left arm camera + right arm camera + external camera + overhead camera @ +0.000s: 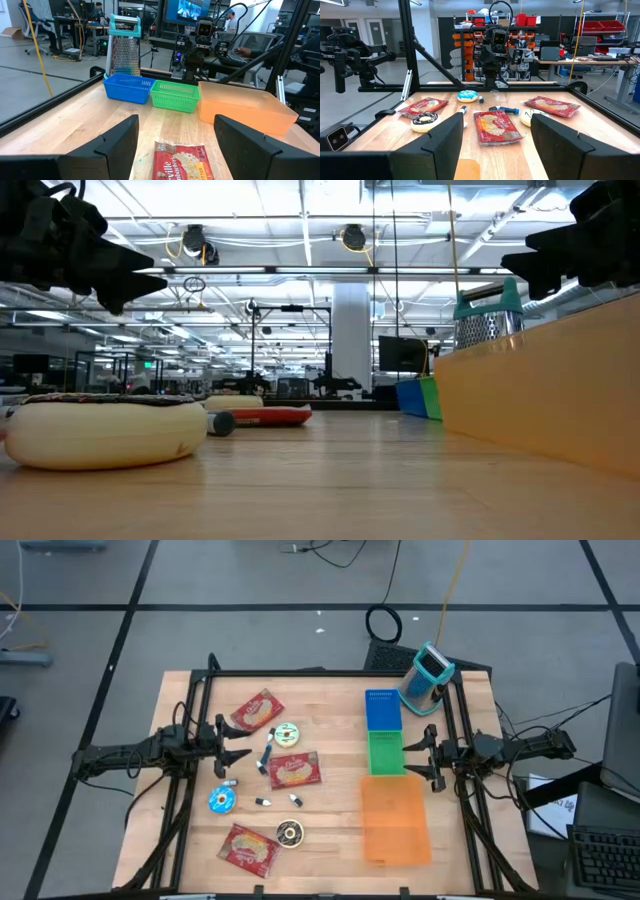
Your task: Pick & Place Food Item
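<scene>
Three red snack packets lie flat on the wooden table: one far left [258, 712], one in the middle [292, 771] and one near the front [248, 849]. Around them lie a green-iced donut [288, 736], a blue-iced donut [222, 800] and a chocolate donut [290, 834]. My left gripper [240, 743] hovers open above the table's left part, pointing level toward the middle packet [180, 160]. My right gripper [414, 758] hovers open at the right, beside the green basket [386, 752], and points across at the packets [496, 126]. Neither holds anything.
A blue basket [382, 710], the green basket and an orange bin [394, 820] stand in a row along the right side. A metal grater with a teal handle [428, 678] stands at the far right corner. Markers [268, 755] and small bits [263, 801] lie among the food.
</scene>
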### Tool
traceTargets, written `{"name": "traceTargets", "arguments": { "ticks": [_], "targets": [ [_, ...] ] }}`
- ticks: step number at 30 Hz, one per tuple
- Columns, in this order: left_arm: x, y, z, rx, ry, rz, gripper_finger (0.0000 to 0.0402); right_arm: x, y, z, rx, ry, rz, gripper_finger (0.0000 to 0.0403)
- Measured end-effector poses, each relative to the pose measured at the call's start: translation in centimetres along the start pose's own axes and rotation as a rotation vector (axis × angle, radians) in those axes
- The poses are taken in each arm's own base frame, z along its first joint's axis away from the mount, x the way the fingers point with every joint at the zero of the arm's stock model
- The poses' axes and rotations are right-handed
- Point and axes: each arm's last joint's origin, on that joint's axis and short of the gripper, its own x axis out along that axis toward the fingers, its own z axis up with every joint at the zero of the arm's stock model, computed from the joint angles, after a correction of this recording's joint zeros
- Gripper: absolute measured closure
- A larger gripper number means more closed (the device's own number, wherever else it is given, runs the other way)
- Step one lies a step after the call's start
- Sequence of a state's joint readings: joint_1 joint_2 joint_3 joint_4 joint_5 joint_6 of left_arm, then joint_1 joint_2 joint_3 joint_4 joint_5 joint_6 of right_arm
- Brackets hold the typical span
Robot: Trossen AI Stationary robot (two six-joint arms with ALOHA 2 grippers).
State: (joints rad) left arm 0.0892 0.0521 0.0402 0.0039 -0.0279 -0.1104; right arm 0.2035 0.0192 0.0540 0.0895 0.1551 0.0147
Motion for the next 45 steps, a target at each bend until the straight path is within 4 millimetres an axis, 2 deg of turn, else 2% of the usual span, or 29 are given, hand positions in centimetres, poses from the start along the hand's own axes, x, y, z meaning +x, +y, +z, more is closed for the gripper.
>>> {"name": "traceTargets", "arguments": {
  "ticks": [45],
  "targets": [
    [0.00,0.04,0.16,0.035,-0.017,0.019,0.0144,0.00,0.00,0.01,0.000,-0.001,0.000,0.0181]
  ]
}}
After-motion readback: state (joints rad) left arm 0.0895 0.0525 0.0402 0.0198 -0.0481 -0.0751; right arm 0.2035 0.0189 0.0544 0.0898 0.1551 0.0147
